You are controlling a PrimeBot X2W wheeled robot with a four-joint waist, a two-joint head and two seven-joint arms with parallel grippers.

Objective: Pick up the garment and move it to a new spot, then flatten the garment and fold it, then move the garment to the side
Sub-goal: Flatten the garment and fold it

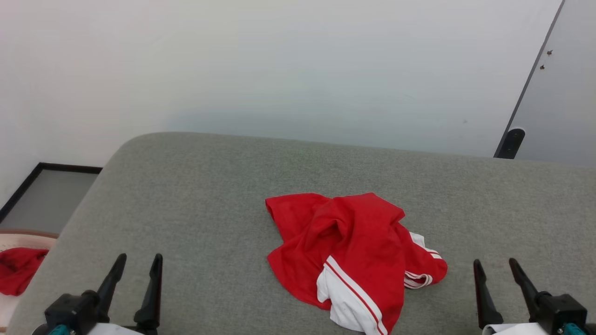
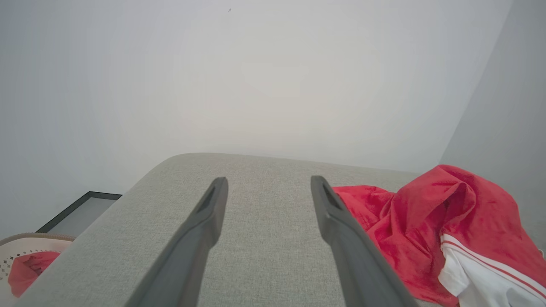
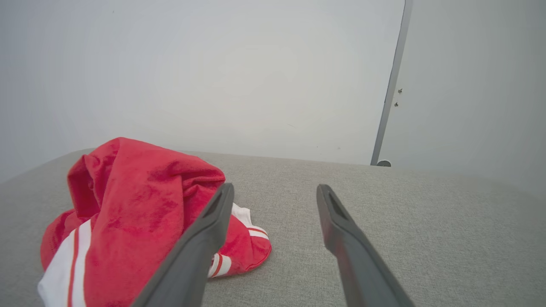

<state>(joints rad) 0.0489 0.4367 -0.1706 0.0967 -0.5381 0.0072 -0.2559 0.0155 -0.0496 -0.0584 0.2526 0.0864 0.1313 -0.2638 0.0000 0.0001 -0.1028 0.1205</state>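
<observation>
on grey cushion [image 1: 209, 195]: one crumpled garment [image 1: 347, 251]; two pincers, left pincer [image 1: 140, 257], right pincer [image 1: 494, 261], spread, empty.

grey fabric surface [image 1: 209, 195], crumpled red and white garment [image 1: 354, 251] lying on it

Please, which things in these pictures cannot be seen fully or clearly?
Garment: crumpled in every view; its own folds hide its full shape.
Basket: head view, cut by the left edge, partly behind the cushion.
Red cloth in it: partly shown; kind unclear.
Two wall marks: head view, too small to identify.
Dark object by the wall: head view, base behind the cushion.
</observation>
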